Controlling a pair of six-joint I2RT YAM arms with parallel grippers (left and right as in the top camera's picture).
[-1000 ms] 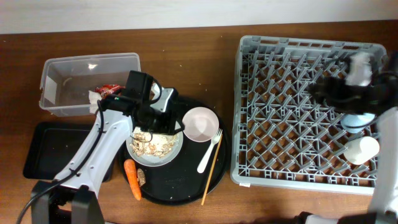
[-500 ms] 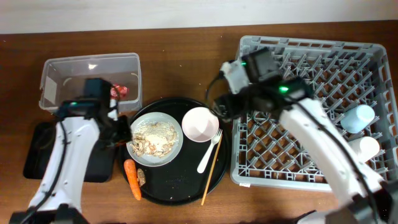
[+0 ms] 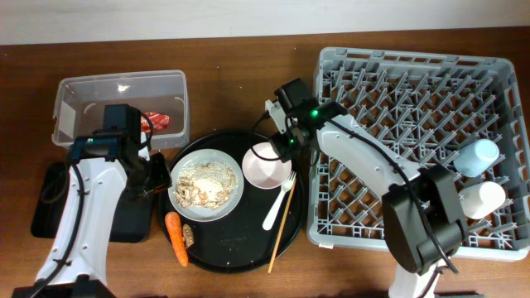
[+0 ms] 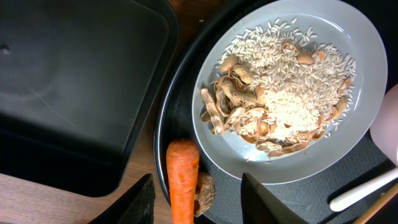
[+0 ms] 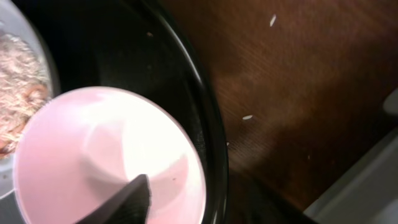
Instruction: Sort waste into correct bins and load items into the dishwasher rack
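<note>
Overhead, the right hand point(image 3: 280, 147) is seen at the upper rim of the pale pink bowl point(image 3: 267, 167), but its fingers are masked by the arm's own body. In the right wrist view both dark fingers are shown, one over the bowl's inside and the other outside it, so the fingers are apart. The clear tub point(image 3: 83, 83) is partly covered by the left arm, and only part of the red wrapper point(image 3: 159, 121) is seen in it. The shallow black tray point(image 3: 45, 194) is likewise partly hidden. The left hand point(image 4: 196, 179) is held above the left edge of the round black tray point(image 3: 232, 248) with its fingers apart. The carrot point(image 4: 182, 180) and brown scrap point(image 4: 205, 190) are framed between them and cut off at the bottom. The white plate point(image 4: 323, 158) of food scraps point(image 4: 280, 99) lies just beside. The right arm is bent back from the dishwasher rack point(image 3: 414, 56) side to the bowl
</note>
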